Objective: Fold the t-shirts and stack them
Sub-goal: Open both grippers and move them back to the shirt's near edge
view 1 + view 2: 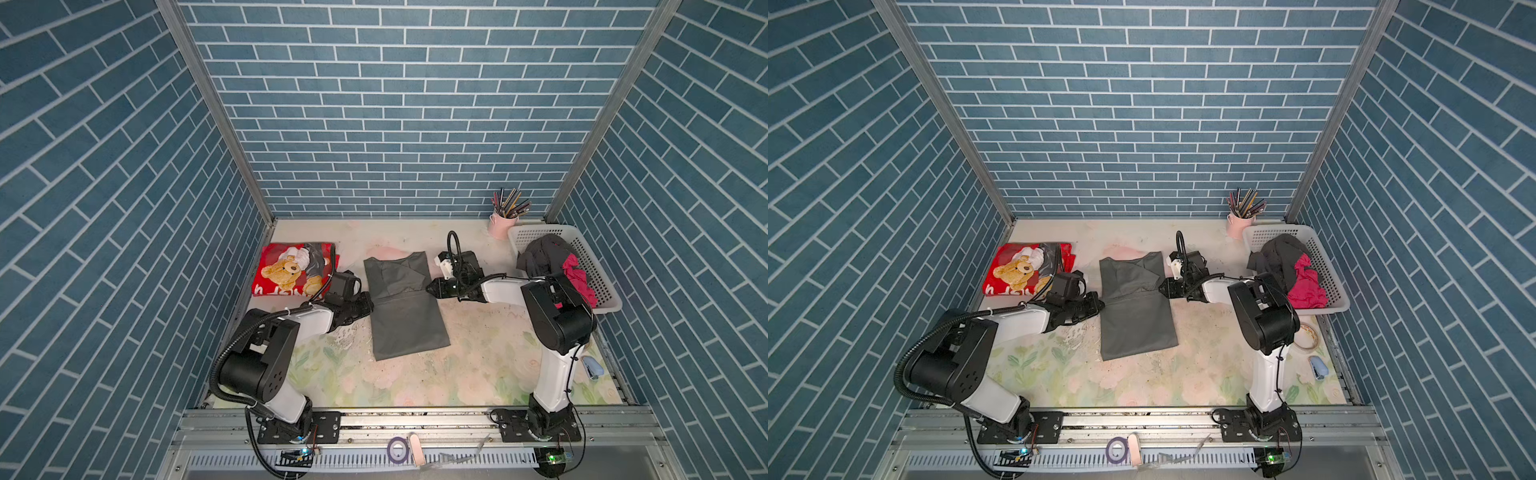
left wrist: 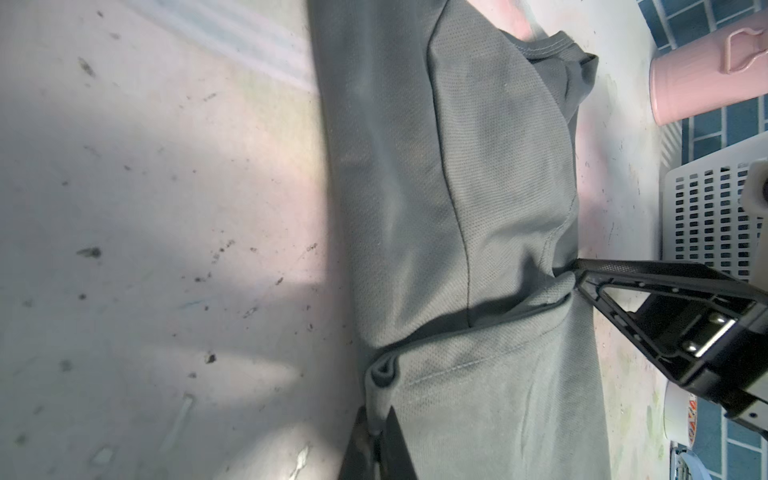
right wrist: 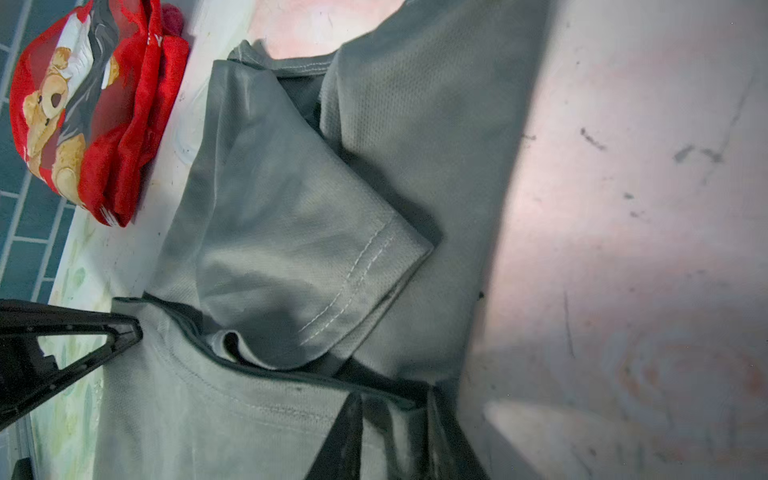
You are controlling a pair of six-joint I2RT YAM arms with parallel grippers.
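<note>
**A:** So, where is the grey t-shirt (image 1: 405, 307)?

**B:** It's in the middle of the table (image 1: 478, 365). The sides are folded in and the near part is doubled up, so its hem runs crosswise about halfway. The folded red t-shirt (image 1: 295, 270) lies at the far left. A dark t-shirt (image 1: 544, 255) and a magenta t-shirt (image 1: 579, 278) sit crumpled in the basket (image 1: 536, 233) at the far right.

**A:** And the grippers?

**B:** The left gripper (image 2: 376, 415) is pressed together on the left end of that hem, pinching the cloth. The right gripper (image 3: 395, 399) is at the right end with its jaws apart, and the cloth lies loose between them.

**A:** What worries you?

**B:** One end is held and the other is free. If the left gripper pulls or lifts now, I'd expect the fold to skew or drag open. The right gripper's fingers straddle the cloth, so a careless retreat could snag it and tug the tucked sleeve (image 3: 299, 232) loose. A crooked fold would make for a lopsided stack.
</note>
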